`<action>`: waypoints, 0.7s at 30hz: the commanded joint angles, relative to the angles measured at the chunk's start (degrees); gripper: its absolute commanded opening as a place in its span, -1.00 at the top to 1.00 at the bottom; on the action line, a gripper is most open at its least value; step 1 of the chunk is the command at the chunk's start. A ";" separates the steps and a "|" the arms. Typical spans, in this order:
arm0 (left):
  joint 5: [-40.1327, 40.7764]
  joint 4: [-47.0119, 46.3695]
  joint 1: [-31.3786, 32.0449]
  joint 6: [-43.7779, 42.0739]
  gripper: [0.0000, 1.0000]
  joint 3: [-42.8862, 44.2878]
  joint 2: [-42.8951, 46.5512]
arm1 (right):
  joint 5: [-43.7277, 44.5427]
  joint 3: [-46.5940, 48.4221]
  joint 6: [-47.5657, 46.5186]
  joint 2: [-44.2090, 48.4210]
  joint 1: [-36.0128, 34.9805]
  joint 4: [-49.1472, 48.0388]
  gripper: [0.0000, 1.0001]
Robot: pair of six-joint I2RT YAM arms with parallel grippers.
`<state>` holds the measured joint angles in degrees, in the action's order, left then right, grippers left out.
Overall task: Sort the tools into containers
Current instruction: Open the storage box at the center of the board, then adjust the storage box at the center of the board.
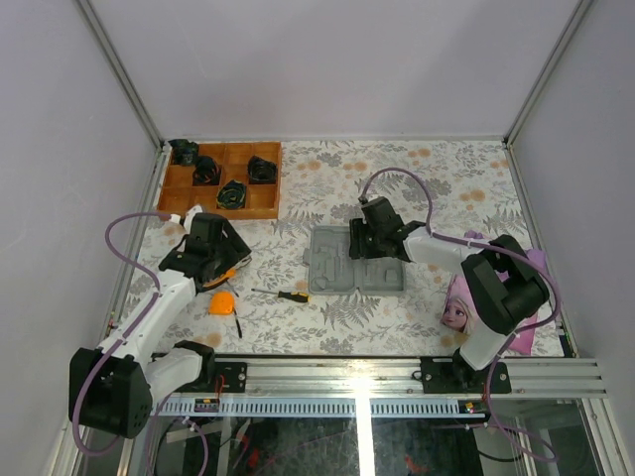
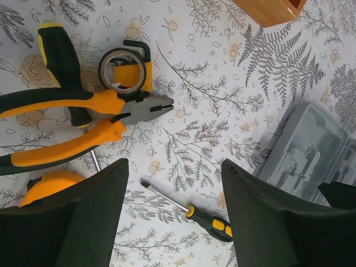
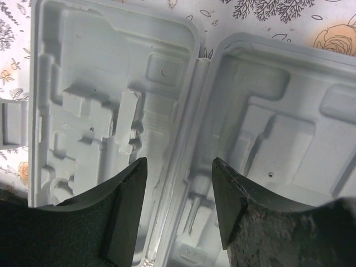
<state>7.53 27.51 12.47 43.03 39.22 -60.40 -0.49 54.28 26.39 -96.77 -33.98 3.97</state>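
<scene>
The open grey case point(image 1: 342, 270) lies mid-table, its moulded recesses bare point(image 3: 111, 72). My right gripper point(image 1: 368, 241) hovers over its hinge, open point(image 3: 179, 162), with nothing between the fingers. My left gripper point(image 1: 216, 258) hangs open point(image 2: 173, 167) above the tools on the left. Below it lie the orange-and-black pliers point(image 2: 83, 114), a slim screwdriver point(image 2: 192, 210) point(image 1: 289, 295), the round orange tape measure point(image 1: 222, 302) point(image 2: 50, 186), a roll-shaped tool with an orange body point(image 2: 125, 69) and a black-and-yellow handle point(image 2: 58, 50). A thin black strap point(image 1: 237, 323) lies beside the tape measure.
A wooden compartment tray point(image 1: 268, 203) holding several black objects stands at the back left; its corner point(image 2: 270, 10) shows in the left wrist view. A doll-face picture and pink item point(image 1: 458, 302) lie at the right. Metal frame posts line the table's edges.
</scene>
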 commanded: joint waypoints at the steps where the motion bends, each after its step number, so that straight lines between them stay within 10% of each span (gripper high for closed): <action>1: -0.18 0.79 -0.90 -1.27 -0.33 -0.27 0.66 | 2.77 3.48 -0.27 -1.97 -0.74 0.09 -0.11; 21: -0.25 2.49 -3.10 -1.01 -0.34 0.26 1.98 | 13.79 4.83 -5.49 -0.29 -0.74 6.89 0.18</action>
<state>7.05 28.60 10.20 42.70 39.22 -59.81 9.02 57.10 23.68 -100.22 -34.39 8.58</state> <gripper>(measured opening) 0.667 0.414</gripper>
